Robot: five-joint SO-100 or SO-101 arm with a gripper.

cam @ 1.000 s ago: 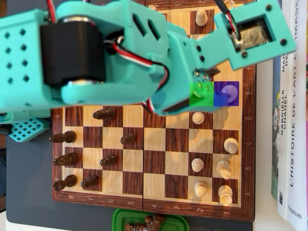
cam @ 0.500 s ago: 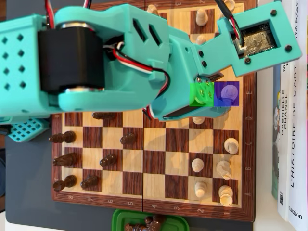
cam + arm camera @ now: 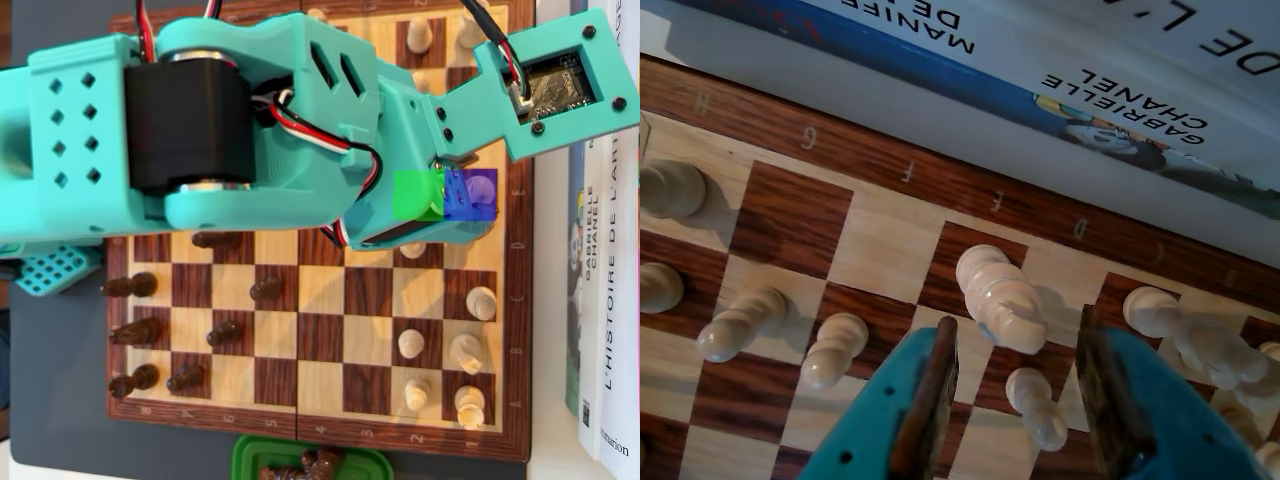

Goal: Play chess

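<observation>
In the wrist view my gripper (image 3: pixel 1014 322) is open above the wooden chessboard (image 3: pixel 790 215). A small white pawn (image 3: pixel 1035 405) stands between the teal fingers (image 3: pixel 925 400), touching neither pad. Just beyond the fingertips stands a taller white piece (image 3: pixel 1000 300). More white pieces stand to the left (image 3: pixel 740 325) and right (image 3: pixel 1180 330). From overhead, the teal arm (image 3: pixel 250 130) covers the board's upper half and hides the gripper. A green square (image 3: pixel 418 195) and a blue square (image 3: pixel 472 195) are marked beside the arm's wrist. Dark pieces (image 3: pixel 135 330) stand at the left of the board, white ones (image 3: pixel 465 352) at the right.
Books (image 3: pixel 610 300) lie along the board's right edge in the overhead view and fill the top of the wrist view (image 3: pixel 1110 110). A green tray (image 3: pixel 310 462) with captured dark pieces sits below the board. The arm's teal base (image 3: pixel 55 270) is at the left.
In the overhead view the arm has swung a little to the right, and it now covers more of the board's upper half. The visible pieces have not moved.
</observation>
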